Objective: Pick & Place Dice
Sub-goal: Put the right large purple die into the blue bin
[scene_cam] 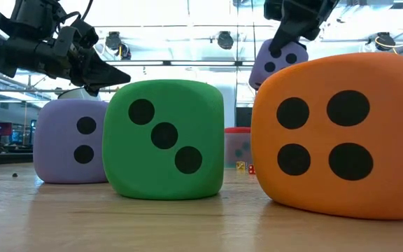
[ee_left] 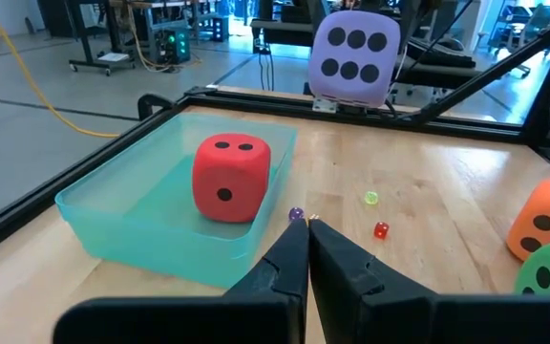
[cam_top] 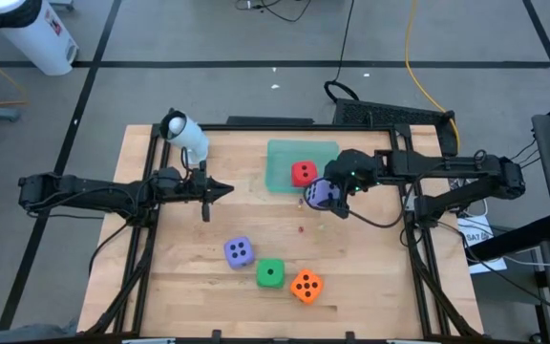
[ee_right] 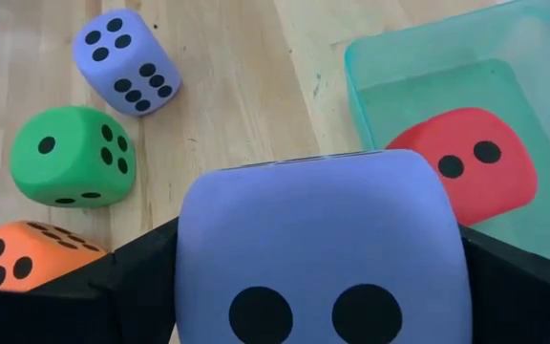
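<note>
R gripper [cam_top: 325, 194] clamps a purple die [cam_top: 317, 194] between its fingers, held up off the table [cam_top: 370, 277], just beside the near edge of the teal tray [cam_top: 285, 162]. In R wrist view the die [ee_right: 321, 248] fills the gap between the fingers, two pips facing cam. From L wrist view same die [ee_left: 353, 54] shows a six face, hanging in air past the tray's far corner.

Beyond R fingers: red die [cam_top: 303, 173] sits inside the tray, on its floor, near the side closest to the gripper. R wrist shows it [ee_right: 464, 166] w/ two pips on the visible side; tray wall [ee_right: 353, 76] between it and the bare wood.

Farther out from R fingers, well apart: 2nd purple die [cam_top: 239, 251], green die [cam_top: 270, 273], orange die [cam_top: 306, 286], in a loose row on the wood, green between the other two. Green and orange nearly touch; can't tell if they do.

L gripper [cam_top: 223, 189] hovers w/ fingers [ee_left: 292, 263] pressed together, nothing in them, tips pointing at the tray. Tray [ee_left: 103, 215] is just ahead of the tips, red die [ee_left: 230, 178] in it beyond. A few tiny beads [ee_left: 381, 230] lie on the wood ahead of L tips.

White cylinder [cam_top: 185, 134] behind L gripper, at the table edge.
</note>
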Controlling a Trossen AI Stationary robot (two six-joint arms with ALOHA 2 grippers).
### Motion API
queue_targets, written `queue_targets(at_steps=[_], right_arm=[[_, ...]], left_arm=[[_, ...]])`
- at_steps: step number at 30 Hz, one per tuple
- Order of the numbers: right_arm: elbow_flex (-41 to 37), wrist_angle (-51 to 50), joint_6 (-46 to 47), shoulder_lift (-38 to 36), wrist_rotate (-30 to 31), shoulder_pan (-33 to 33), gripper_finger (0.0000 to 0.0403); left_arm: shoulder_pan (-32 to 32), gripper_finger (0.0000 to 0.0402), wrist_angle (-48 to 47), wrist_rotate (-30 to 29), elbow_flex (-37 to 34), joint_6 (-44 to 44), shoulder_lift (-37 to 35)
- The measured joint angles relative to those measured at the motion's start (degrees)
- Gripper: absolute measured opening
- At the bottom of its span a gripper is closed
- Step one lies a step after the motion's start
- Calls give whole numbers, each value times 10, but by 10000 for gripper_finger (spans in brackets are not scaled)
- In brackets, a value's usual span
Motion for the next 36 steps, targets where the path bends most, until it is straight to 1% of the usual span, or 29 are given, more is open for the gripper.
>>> queue_targets(at_steps=[11, 21, 27, 30, 33, 36], right_arm=[[0, 0, 0, 2, 2, -1, 367], [0, -12, 5, 30, 4, -33, 367], [0, -14, -22, 53, 6, -57, 367], [0, -13, -44, 58, 25, -69, 367], [0, -12, -81, 58, 46, -89, 367], [0, -23, -136, 58, 49, -117, 367]], left_arm=[[0, 24, 0, 0, 0, -2, 0], [0, 24, 1, 0, 0, -4, 0], [0, 24, 3, 0, 0, -4, 0], [0, 24, 3, 0, 0, -3, 0], [0, 24, 3, 0, 0, -1, 0], [0, 24, 3, 0, 0, 1, 0]])
